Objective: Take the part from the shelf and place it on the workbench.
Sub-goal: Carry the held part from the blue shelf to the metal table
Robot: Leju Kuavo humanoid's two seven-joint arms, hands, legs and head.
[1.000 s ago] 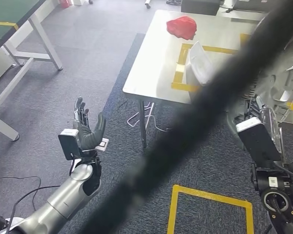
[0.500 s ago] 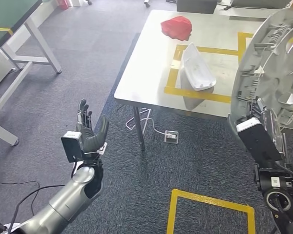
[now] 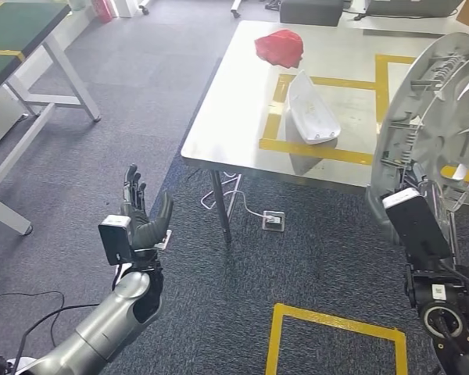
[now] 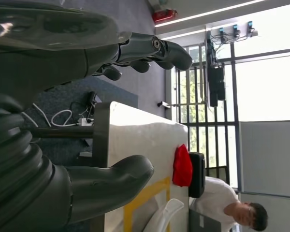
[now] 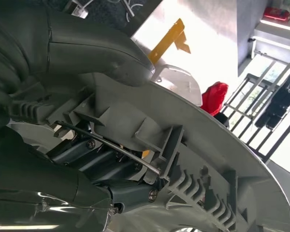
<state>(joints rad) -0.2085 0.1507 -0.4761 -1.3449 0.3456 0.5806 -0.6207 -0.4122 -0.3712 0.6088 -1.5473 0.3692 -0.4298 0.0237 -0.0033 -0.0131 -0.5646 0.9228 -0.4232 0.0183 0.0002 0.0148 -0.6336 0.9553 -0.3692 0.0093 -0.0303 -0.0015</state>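
At the far left of the head view a green-topped table (image 3: 11, 23) stands on white legs over the grey carpet (image 3: 132, 94). Nearer the robot, the left hand (image 3: 139, 212) is raised over the floor with its palm facing sideways, the dark fingers (image 3: 132, 181) spread and upright and the thumb held apart from them; it holds nothing and touches nothing. The left wrist view confirms this, with a wide gap between thumb and fingers.

To its right stands the white counter (image 3: 238, 101), marked with yellow tape outlines (image 3: 315, 148). A red cloth (image 3: 279, 47) lies near its far edge, and a white curved shell (image 3: 310, 109) rests on the tape outline closer to the robot. Under the counter, white cables and a power strip (image 3: 273, 221) lie on the carpet. A yellow tape square (image 3: 335, 328) is marked on the floor in front of the counter. In the left wrist view a person (image 4: 227, 203) in white sits beyond the counter.

At the far right, the right hand (image 5: 81, 145) grips the part (image 3: 438, 117), a large round grey ribbed disc, by its lower rim, thumb on one face and fingers on the other. The part stands nearly upright, lifted above the counter's right end and near edge, not resting on it
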